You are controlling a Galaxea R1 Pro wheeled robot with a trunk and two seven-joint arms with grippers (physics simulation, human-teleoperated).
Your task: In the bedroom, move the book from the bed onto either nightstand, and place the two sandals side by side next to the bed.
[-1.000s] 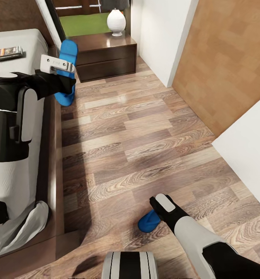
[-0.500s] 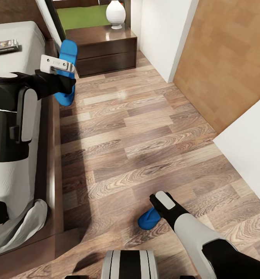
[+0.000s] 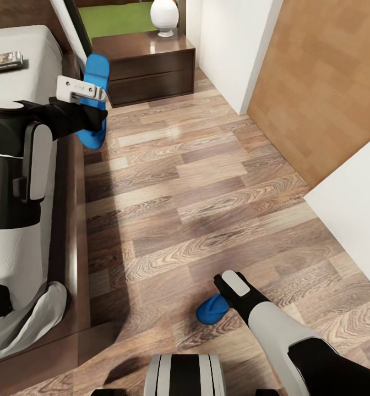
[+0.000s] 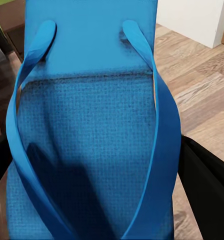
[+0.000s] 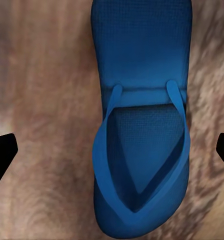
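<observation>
Left end effector [image 3: 91,107] is clamped on one blue sandal [image 3: 95,99], held up in the air over the edge of the bed [image 3: 25,66], just short of the nightstand [image 3: 146,69]. In the left wrist view the sandal [image 4: 92,130] sits strap side up between the dark fingers [image 4: 207,185] at both sides.

Right end effector [image 3: 224,300] is spread wide, nothing gripped. In the right wrist view the fingertips [image 5: 2,155] are seen well apart, either side of the second sandal [image 5: 142,125], which lies flat on the wood-plank floor [image 3: 207,181], straps up. In the head view that second sandal [image 3: 211,311] is partly hidden under the right end effector, near the robot base.

Book [image 3: 4,59] is seen lying on the grey mattress. White vase [image 3: 164,16] stands on the nightstand top.
</observation>
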